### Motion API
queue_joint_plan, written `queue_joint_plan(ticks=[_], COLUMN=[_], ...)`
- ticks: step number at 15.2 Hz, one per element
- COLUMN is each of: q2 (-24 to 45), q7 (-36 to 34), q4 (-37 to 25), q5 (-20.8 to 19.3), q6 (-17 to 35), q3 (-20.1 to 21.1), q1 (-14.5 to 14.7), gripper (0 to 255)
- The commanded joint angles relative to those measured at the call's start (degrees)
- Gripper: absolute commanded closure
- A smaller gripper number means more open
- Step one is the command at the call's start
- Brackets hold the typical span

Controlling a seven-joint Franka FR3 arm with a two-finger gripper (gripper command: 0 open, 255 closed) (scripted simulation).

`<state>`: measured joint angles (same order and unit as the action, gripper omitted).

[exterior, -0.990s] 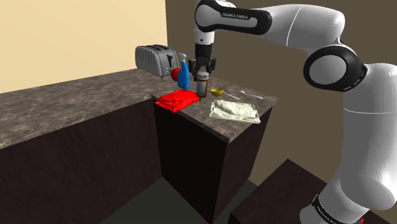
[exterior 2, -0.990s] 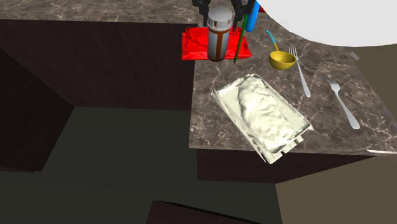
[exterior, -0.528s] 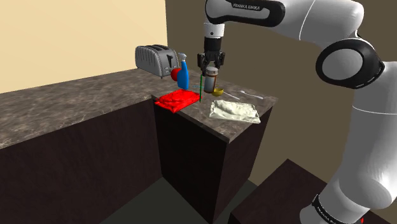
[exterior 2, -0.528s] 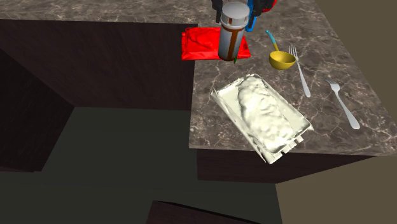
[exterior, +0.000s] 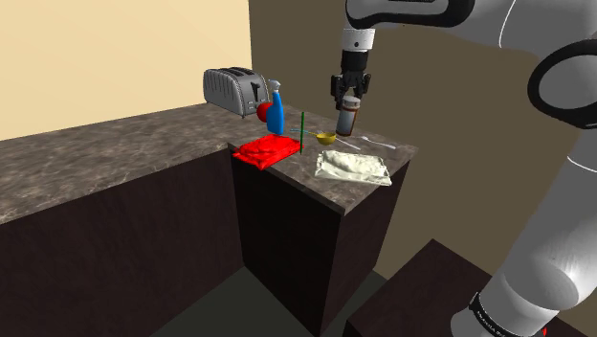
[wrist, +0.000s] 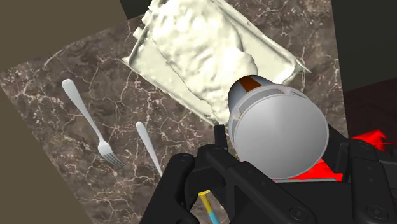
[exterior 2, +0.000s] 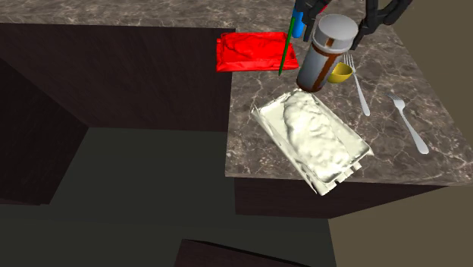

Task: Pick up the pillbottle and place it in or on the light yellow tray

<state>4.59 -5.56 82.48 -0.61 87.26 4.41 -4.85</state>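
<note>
The pincer (exterior: 348,97) is clenched on the pill bottle (exterior 2: 318,64). Its black fingers (wrist: 191,184) press the grey cap from either side, so the brown, orange-labelled body hangs free beneath it, well clear of the dark marbled surface (exterior 2: 246,144). A grasp that high leaves the bottle's base unobstructed for setting down. The pale yellow tray (exterior 2: 263,117) lies on the surface below the pincer and slightly off from directly under it; in the wrist view the bottle's lower end overlaps the tray's near corner. A lumpy cream mass fills the tray, so I judge the bottle would rest unevenly there and may tip when released. A small yellow bowl (exterior 2: 341,73) sits almost under the pincer, two forks (exterior 2: 358,80) lie to one side, and the red cloth (exterior 2: 250,51) lies to the other.
</note>
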Motion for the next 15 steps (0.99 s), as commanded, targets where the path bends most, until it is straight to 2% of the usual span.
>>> queue_joint_plan(ticks=[1, 2, 15], q2=[-2.52, -4.10, -6.40], q7=[2.67, 4.26, 4.30], q4=[2.33, 3.80, 16.75], q5=[0.29, 0.39, 0.48], q6=[-0.16, -0.27, 10.38], q3=[-1.19, -1.95, -2.03], q1=[-1.47, -2.30, -2.29], gripper=[255, 255, 255])
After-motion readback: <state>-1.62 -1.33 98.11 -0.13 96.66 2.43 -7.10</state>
